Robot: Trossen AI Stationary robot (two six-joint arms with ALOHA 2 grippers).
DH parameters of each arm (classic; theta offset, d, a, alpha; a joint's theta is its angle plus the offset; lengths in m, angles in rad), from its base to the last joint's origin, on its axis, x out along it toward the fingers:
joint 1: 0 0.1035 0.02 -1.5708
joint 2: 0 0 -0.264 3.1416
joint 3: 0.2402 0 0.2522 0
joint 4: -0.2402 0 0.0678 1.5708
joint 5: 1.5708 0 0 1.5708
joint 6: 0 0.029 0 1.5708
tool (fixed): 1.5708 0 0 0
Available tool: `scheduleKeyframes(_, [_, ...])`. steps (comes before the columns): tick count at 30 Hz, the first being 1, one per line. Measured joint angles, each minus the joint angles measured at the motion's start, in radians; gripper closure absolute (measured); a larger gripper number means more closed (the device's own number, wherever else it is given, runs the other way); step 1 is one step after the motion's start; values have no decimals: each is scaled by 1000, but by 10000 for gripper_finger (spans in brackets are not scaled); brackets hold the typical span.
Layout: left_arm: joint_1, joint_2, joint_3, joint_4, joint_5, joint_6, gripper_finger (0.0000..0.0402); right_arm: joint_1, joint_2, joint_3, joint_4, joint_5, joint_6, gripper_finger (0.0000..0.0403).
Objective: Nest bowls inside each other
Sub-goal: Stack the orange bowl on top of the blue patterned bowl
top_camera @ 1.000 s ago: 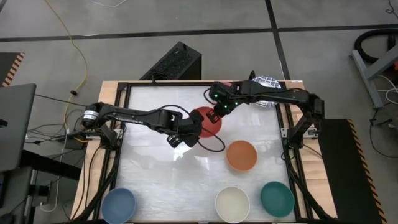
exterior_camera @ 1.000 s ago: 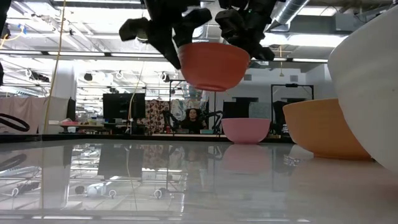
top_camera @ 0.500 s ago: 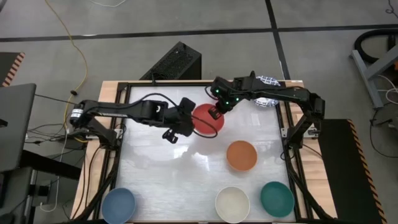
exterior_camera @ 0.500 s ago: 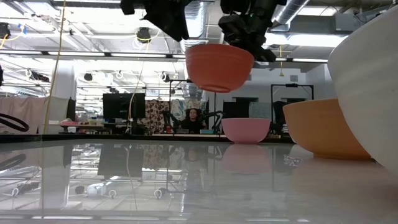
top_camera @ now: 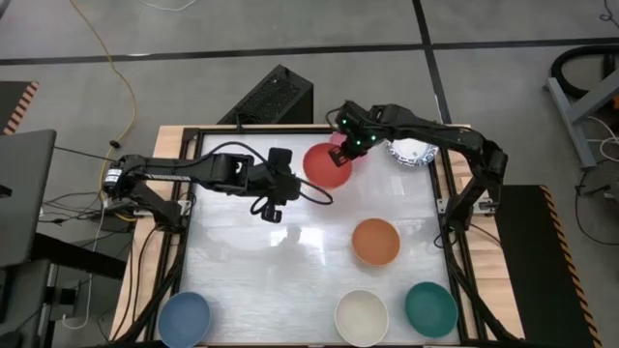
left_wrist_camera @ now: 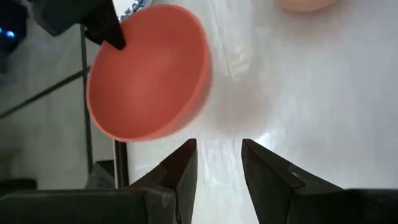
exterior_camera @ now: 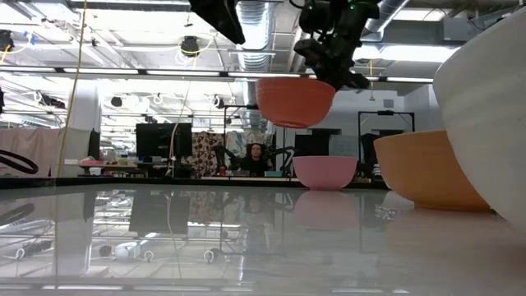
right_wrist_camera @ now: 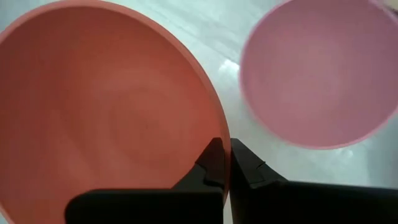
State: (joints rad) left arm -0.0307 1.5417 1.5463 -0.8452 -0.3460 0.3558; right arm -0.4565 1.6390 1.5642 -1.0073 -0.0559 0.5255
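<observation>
Red bowl [top_camera: 324, 161] is off the table [top_camera: 242, 280], pinched by its rim in the right gripper [top_camera: 340, 155], jaws closed on the rim edge. In the low view it hangs above and just short of the pink bowl [exterior_camera: 325, 172]; right wrist view shows pink just beside red. Left gripper [top_camera: 272, 205] hovers near the red bowl, on the side away from the pink one, fingers partly apart, holding nothing. Patterned bowl [top_camera: 407, 153] sits past the pink bowl by the table's back edge. Orange bowl [top_camera: 375, 242] is well apart from red; blue [top_camera: 184, 317], cream [top_camera: 361, 316], teal [top_camera: 430, 307] bowls line the front edge.
</observation>
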Motion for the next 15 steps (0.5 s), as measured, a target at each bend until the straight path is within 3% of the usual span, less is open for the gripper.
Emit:
scheduleKeyframes(6, [0, -5, 0, 3, 0, -106, 286, -74, 0, 0, -3, 0, -15, 389])
scheduleKeyframes(15, [2, -96, 0, 91, -4, -144, 286, -176, 0, 0, -11, -22, -54, 388])
